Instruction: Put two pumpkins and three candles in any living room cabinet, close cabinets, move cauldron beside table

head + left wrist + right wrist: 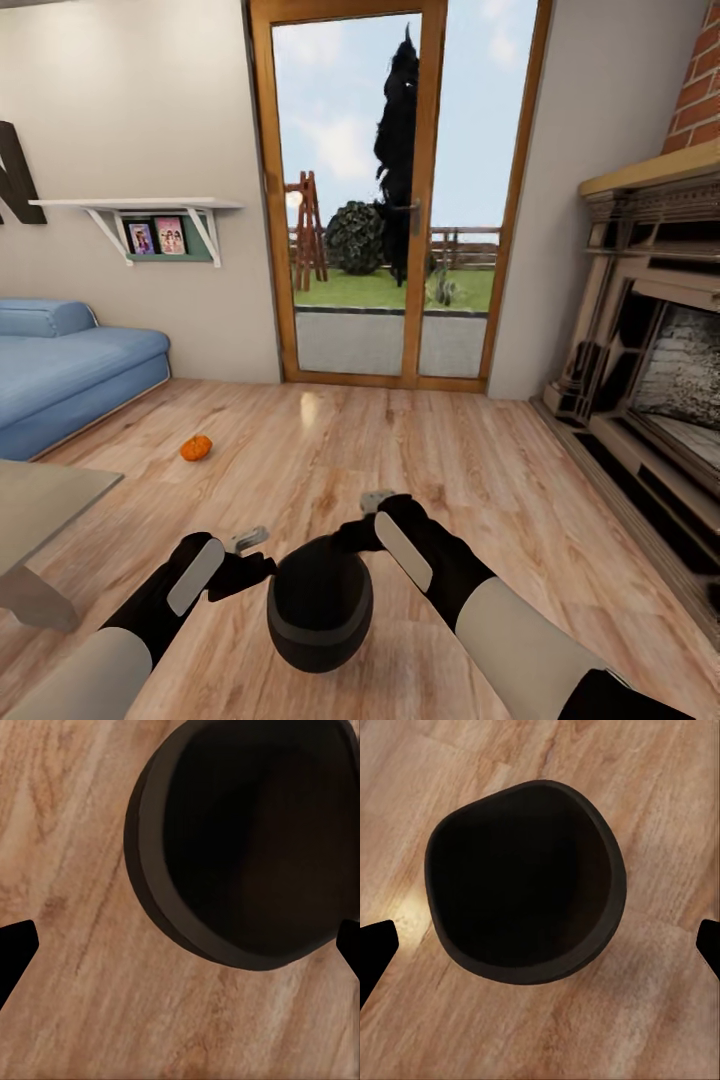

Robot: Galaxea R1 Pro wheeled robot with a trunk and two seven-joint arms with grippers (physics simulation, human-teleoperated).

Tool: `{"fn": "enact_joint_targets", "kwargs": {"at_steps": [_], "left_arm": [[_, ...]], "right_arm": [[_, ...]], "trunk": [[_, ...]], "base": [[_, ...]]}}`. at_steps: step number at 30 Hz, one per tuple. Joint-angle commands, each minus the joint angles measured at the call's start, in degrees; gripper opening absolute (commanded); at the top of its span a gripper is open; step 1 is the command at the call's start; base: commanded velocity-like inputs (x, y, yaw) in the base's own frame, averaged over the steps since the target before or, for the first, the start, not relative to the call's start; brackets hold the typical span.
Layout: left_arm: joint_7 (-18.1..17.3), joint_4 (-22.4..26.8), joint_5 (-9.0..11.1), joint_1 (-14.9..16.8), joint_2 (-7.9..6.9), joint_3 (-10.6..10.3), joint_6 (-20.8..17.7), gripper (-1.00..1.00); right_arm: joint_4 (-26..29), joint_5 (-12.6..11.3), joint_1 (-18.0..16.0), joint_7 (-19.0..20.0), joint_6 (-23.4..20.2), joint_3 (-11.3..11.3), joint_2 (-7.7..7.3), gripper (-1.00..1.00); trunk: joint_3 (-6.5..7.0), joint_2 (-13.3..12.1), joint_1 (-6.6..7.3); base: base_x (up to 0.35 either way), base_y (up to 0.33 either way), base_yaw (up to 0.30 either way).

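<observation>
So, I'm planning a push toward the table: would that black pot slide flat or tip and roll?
The pot looks rigid, so it probably won't flex. Its round belly on the smooth wood floor suggests it may rock or roll rather than slide straight. The wide mouth offers a rim to hook, though both open end effectors flank it without touching.

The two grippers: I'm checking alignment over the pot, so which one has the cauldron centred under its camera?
The right gripper: its wrist view has the whole cauldron mid-frame. The left gripper sees it cut off at one corner.
</observation>
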State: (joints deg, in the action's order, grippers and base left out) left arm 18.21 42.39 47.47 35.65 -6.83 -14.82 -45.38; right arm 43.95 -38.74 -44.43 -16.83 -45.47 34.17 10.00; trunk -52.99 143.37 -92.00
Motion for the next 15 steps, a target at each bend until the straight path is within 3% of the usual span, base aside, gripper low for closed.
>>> {"fn": "enact_joint_targets", "kwargs": {"at_steps": [1, 7, 15], "left_arm": [[0.5, 0.1, 0.6, 0.0, -0.07, -0.3, -0.1, 1.0], [0.6, 0.2, 0.6, 0.0, -0.06, -0.3, -0.1, 1.0], [0.6, 0.2, 0.6, 0.0, -0.12, -0.4, -0.1, 1.0]], "right_arm": [[0.2, -0.6, 0.0, -0.6, -0.1, 0.1, 0.0, 1.0], [0.3, -0.6, 0.0, -0.7, -0.1, 0.1, 0.0, 1.0], [0.3, -0.6, 0.0, -0.7, -0.2, 0.1, 0.0, 1.0]], "trunk": [[-0.06, 0.0, 0.01], [-0.06, 0.0, 0.01], [-0.06, 0.0, 0.01]], "base": [[0.0, -0.092, 0.006], [0.0, -0.03, 0.127], [0.0, -0.001, 0.011]]}}
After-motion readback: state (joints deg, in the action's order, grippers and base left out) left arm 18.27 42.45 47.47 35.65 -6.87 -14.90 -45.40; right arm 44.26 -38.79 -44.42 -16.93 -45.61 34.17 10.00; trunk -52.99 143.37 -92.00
